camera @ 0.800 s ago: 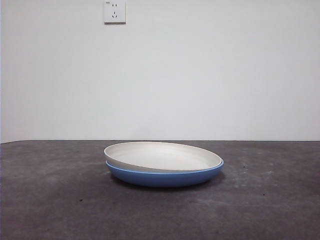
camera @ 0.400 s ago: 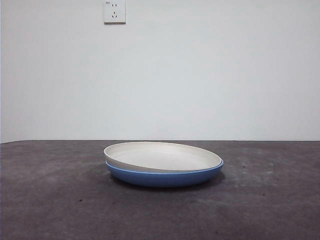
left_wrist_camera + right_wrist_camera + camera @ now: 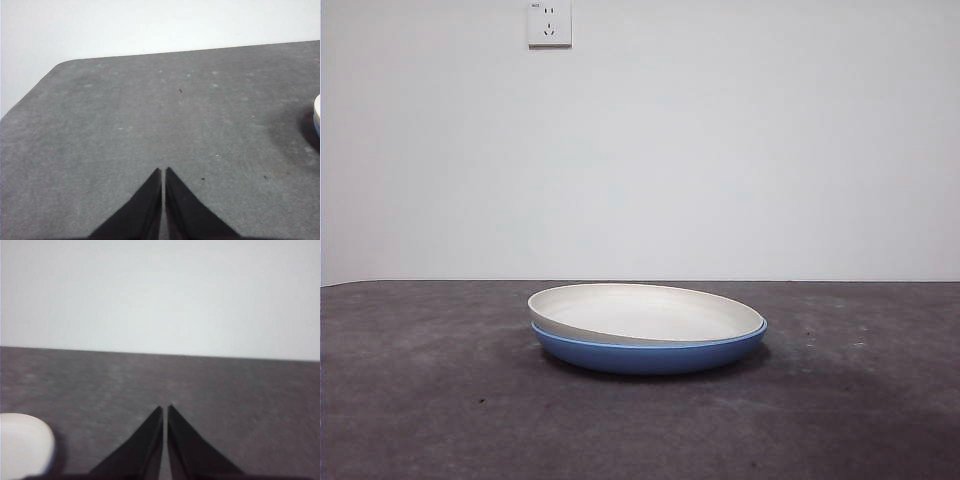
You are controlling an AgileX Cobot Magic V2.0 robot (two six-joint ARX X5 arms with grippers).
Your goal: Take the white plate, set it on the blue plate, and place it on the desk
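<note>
- My left claw (image 3: 163, 172) is clenched, empty, over bare tabletop (image 3: 150, 120).
- My right claw (image 3: 165, 410) is clenched too, holding nothing.
- In the front view's lower centre, the white plate (image 3: 645, 312) sits nested, slightly tilted, in the blue plate (image 3: 650, 355).

White plate (image 3: 645, 312): smooth, matte cream surface with no sheen, resembling unglazed ceramic or moulded plastic; which of the two cannot be told. Blue plate (image 3: 650, 354): smooth, medium-blue wall with a faint gloss and a paler highlight along the rim. Desk (image 3: 440, 400): dark grey-brown, matte, mottled and lightly speckled, with a fine, felt-like grain in the left wrist view. Wall (image 3: 720, 150): plain white, matte, even. Socket (image 3: 549, 23), at 11 o'clock from the plates: white, smooth plastic. Left gripper (image 3: 163, 172) and right gripper (image 3: 165, 410): black, matte jaws pressed together.
</note>
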